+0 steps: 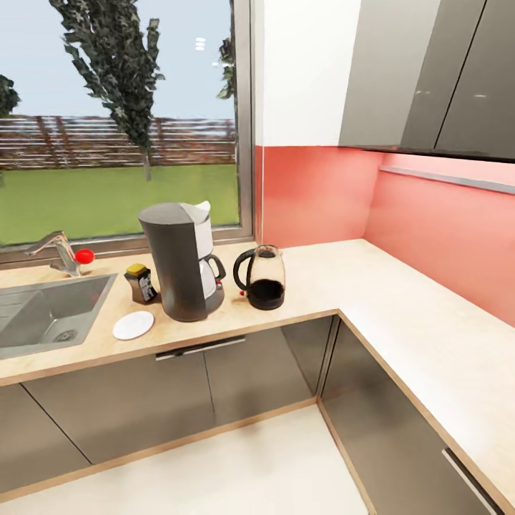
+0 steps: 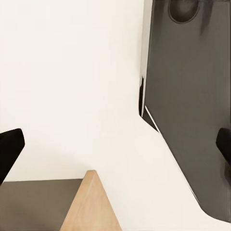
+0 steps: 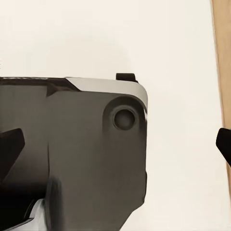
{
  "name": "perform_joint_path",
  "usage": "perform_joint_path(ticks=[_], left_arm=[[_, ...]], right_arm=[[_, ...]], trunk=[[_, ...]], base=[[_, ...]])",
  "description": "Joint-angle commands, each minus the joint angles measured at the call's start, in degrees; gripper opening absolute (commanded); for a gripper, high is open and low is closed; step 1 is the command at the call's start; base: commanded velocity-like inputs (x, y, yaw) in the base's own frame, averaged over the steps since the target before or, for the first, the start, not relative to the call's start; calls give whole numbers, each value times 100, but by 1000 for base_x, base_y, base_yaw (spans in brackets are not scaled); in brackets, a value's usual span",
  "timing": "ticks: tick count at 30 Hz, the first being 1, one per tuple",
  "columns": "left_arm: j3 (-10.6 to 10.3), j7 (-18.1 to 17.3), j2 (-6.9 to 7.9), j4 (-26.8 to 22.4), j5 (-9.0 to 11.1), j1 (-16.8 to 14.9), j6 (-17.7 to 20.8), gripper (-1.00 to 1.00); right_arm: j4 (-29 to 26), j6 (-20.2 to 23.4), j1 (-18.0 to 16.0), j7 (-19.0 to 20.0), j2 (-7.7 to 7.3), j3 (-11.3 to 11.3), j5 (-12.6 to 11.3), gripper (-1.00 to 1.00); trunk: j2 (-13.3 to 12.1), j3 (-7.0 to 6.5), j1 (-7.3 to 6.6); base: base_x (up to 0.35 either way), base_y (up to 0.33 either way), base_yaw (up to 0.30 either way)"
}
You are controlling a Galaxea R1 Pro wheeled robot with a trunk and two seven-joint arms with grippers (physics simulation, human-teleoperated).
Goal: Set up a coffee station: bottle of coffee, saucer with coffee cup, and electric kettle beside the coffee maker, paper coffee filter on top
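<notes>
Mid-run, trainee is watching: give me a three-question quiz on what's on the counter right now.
1. True or false: the electric kettle stands between the coffee maker and the sink.
2. Which task item lies flat on the countertop in front of the bottle of coffee? A) a spoon B) the saucer C) a lid
3. Fill in: the white paper coffee filter sits on top of the ____.

Key: 1 false, the kettle is on the coffee maker's far side from the sink; 2 B; 3 coffee maker.
</notes>
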State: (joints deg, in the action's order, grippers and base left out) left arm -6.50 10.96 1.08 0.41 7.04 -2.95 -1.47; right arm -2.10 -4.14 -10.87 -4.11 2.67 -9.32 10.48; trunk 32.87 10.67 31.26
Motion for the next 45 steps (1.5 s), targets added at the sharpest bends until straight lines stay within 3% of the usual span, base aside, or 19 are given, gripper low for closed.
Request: perform_joint_path(ticks=[1, 10, 35, 45], left_arm=[[-48, 10, 1, 2, 60, -4, -24, 100], [-61, 11, 46, -8, 45, -4, -88, 100], [-70, 11, 50, -32, 52, -13, -266, 100], [-67, 11, 47, -38, 61, -13, -259, 100]], right_arm=[[4, -20, -6, -20, 1, -49, 59, 100], [-1, -55, -5, -33, 71, -46, 59, 100], [34, -69, -3, -46, 41, -44, 68, 100], [34, -69, -4, -48, 41, -44, 68, 100]], trunk=[[8, 14, 2], [8, 31, 2], [8, 128, 2], [8, 107, 2]], base=[[0, 0, 2], [0, 0, 152], [0, 1, 240], [0, 207, 278]])
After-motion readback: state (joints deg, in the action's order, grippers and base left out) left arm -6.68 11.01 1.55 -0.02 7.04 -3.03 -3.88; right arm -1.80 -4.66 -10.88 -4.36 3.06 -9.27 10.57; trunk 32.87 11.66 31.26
